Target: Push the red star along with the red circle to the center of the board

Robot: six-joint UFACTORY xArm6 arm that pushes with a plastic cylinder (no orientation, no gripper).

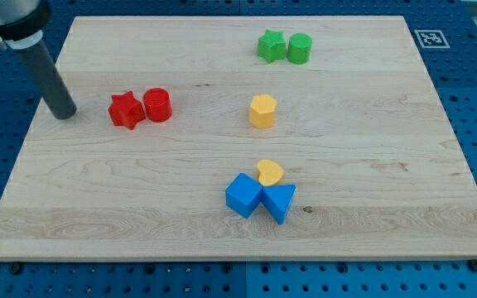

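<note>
Lining up my tip [62, 113], a bare rod holding nothing, at nine o'clock of the touching red star [126, 110] and red circle [157, 105]; advise a straight push toward three o'clock, keeping both together

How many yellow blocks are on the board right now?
2. The yellow hexagon sits near the board's middle; the yellow heart lies below it, touching the blue blocks. None looks hidden.

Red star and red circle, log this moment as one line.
my tip: left of red star, apart | red circle: touching star's right | pair: left of board center | push: not begun
</note>
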